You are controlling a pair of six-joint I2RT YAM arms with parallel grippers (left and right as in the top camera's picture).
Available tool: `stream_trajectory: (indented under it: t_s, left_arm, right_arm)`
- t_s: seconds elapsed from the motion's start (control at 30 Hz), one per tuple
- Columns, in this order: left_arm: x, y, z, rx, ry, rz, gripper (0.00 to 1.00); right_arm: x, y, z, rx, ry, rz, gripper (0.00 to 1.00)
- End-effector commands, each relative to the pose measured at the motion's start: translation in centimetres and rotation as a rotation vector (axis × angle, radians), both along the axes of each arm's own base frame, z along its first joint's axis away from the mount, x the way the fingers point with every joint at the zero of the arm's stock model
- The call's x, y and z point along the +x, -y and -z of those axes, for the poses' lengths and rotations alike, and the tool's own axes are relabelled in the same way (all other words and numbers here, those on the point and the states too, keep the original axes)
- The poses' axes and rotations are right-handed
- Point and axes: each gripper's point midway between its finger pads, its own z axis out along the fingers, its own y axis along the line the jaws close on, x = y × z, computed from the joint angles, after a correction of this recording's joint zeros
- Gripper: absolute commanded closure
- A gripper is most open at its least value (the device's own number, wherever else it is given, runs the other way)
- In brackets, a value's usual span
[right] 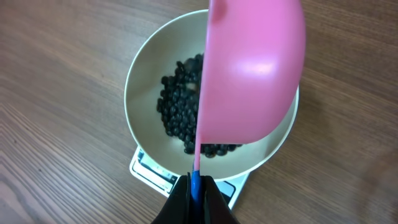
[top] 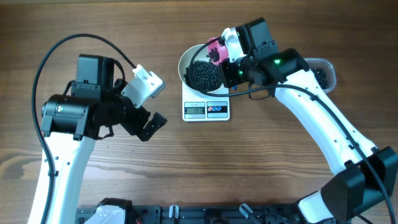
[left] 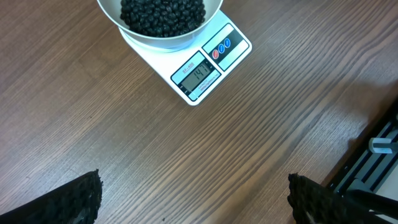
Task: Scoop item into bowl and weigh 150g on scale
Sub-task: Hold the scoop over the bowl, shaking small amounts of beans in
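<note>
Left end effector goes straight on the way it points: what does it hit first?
Likely bare table, short of the scale. Nothing else shows in that line, though depth is unclear.

Both arms had white rounded links and black joint housings. A black cable (top: 87,35) looped above the left arm (top: 62,165), and a small green light (top: 275,61) shone on the right arm (top: 318,118) near its wrist. The left gripper (left: 196,198) had black fingers (left: 78,199) with a rough, grainy surface.
</note>
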Motion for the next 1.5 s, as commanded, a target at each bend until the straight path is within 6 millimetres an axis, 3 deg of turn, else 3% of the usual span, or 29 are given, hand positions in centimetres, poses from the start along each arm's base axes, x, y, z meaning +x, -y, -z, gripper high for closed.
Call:
stream_trajectory:
  t_s: [0.0,0.03,0.07,0.1,0.17,0.3,0.73,0.83,0.9,0.97,1.03,1.23,1.3,1.37,1.47]
  left_arm:
    - [-0.1,-0.1,-0.1,0.005,0.012,0.011,0.0]
    - [-0.1,-0.1,-0.1,0.005,0.012,0.011,0.0]
    - [-0.1,-0.1,-0.1,0.005,0.012,0.011,0.0]
    - [-0.1,-0.1,-0.1,0.005,0.012,0.011,0.0]
    - [-0.1,-0.1,-0.1,0.005,0.012,0.012,0.0]
    - [-0.1,-0.1,-0.1,0.005,0.012,0.011,0.0]
    - [-0.1,-0.1,-0.1,0.005,0.012,0.011,0.0]
    - [-0.1,-0.1,-0.1,0.005,0.012,0.012,0.0]
    - [-0.1,-0.1,-0.1,0.005,0.012,0.011,0.0]
    - [-0.1,-0.1,-0.1,0.005,0.012,0.012,0.0]
    - [-0.1,-0.1,-0.1,0.005,0.012,0.012,0.0]
    - [-0.1,-0.1,-0.1,0.005,0.012,0.012,0.0]
    - [-0.1,-0.1,-0.1,0.005,0.012,0.012,0.0]
    - [-0.1,-0.1,-0.1,0.005,0.012,0.011,0.0]
    - [-0.1,-0.1,-0.1,0.005,0.012,0.011,0.0]
  right_arm:
    - [1.4,1.0,0.7,-0.072,0.03,0.081,0.96]
    - [0.6,-0.8,0.4,0.004,0.006,-0.01,0.96]
    - [0.2,0.1,1.0,-0.089,0.037,-0.087,0.96]
    - [0.8,1.2,1.2,-0.129,0.038,-0.008,0.96]
    - [0.2,-0.6,0.7,-0.024,0.005,-0.036,0.96]
    - [-0.5,-1.2,0.7,0.015,-0.029,-0.057,0.96]
    - [0.4,-1.7,0.0,0.064,-0.014,-0.003,0.96]
    - [0.9,-0.5,0.5,-0.031,0.033,-0.011,0.96]
    - [0.6,-1.6,-0.1,0.058,0.007,-0.039,0.96]
    - [0.8,-0.4,0.5,-0.01,0.016,-0.007,0.96]
    - [0.7,-1.4,-0.1,0.07,-0.002,-0.019,0.96]
    - [1.0,-1.5,-0.6,0.134,-0.024,0.009,0.96]
    - [1.4,-0.2,0.1,0.047,-0.003,0.051,0.96]
    - [1.2,-1.3,-0.5,0.131,-0.024,0.019,0.96]
    - [1.4,-0.5,-0.2,0.089,-0.01,0.026,0.96]
